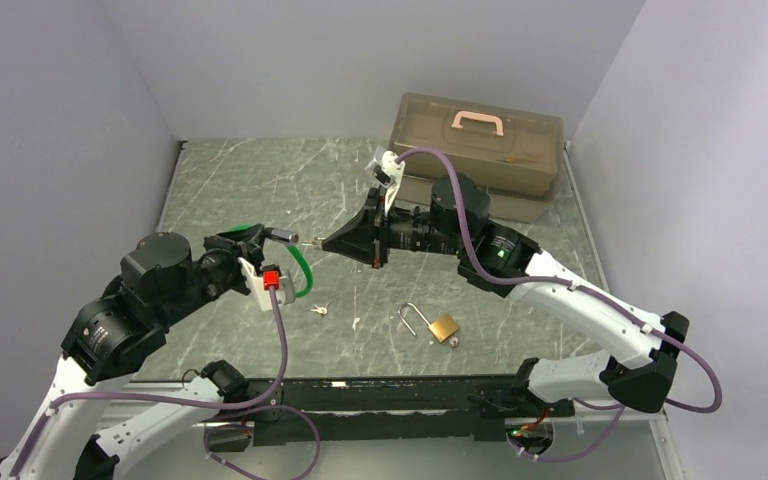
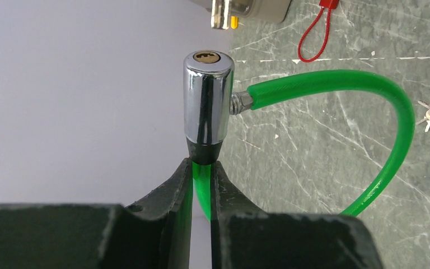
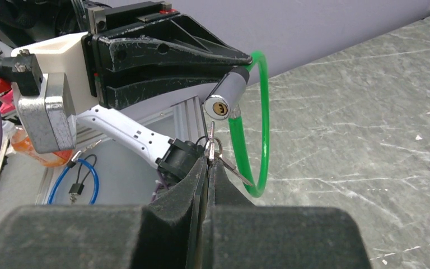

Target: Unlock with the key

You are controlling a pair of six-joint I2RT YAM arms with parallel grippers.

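A green cable lock hangs above the table, its chrome cylinder [image 1: 282, 234] sticking out of my left gripper [image 1: 260, 242]. That gripper [image 2: 202, 168] is shut on the green cable [image 2: 369, 84] just behind the cylinder [image 2: 208, 98]; the keyhole [image 2: 206, 56] faces away from it. My right gripper [image 3: 207, 159] is shut on the key [image 3: 211, 143], and a second key [image 3: 232, 168] dangles from the same ring. The key's tip sits just below and short of the keyhole [image 3: 219, 109]. From above, a small gap shows between the key [image 1: 310, 241] and the cylinder.
A brass padlock [image 1: 444, 327] with its shackle open lies on the marble table [image 1: 260, 180] near the front. A small loose key set [image 1: 318, 309] lies left of it. A brown toolbox [image 1: 475, 150] stands at the back right. A red loop [image 2: 316, 33] lies on the table.
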